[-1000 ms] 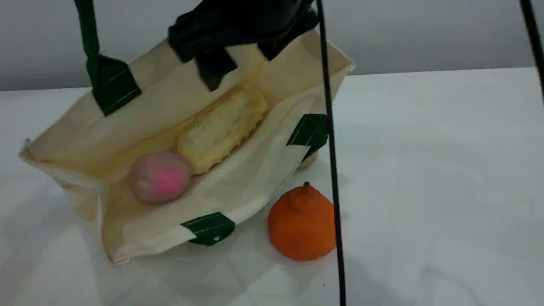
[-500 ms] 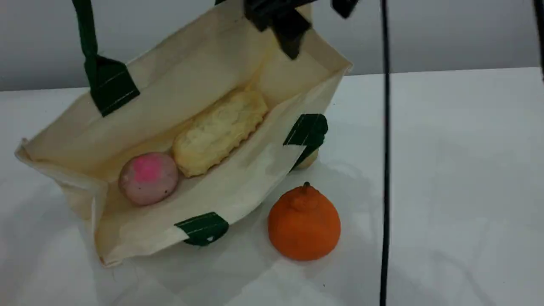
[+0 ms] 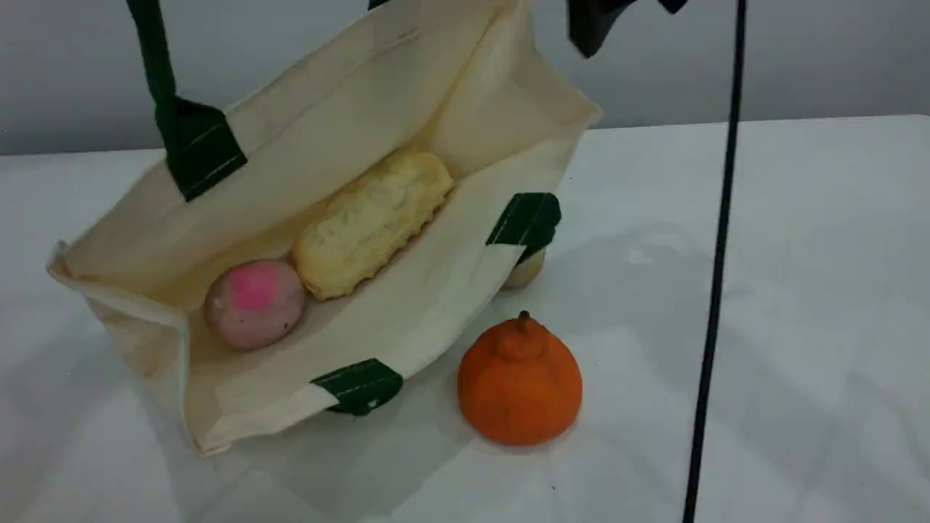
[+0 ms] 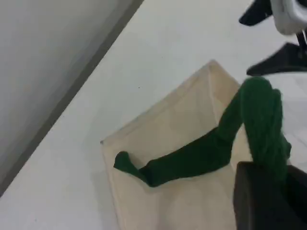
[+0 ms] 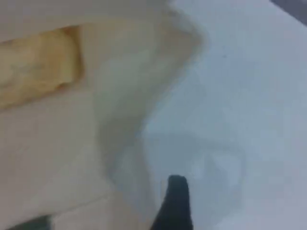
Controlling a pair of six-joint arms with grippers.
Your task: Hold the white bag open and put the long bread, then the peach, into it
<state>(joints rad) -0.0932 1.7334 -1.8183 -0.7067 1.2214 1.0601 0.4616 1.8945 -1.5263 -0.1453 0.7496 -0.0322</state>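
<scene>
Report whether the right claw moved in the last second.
Yes. The right claw swung rightward, from left of the still round orange fruit to right of it, clear of the cream-white canvas bag.

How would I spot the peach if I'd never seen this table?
Find the big cream white bag with green straps. Inside, beside the pale long bread, lies the peach: small, round, dusty pink with a bright pink spot, unlike the orange fruit outside the bag.
</scene>
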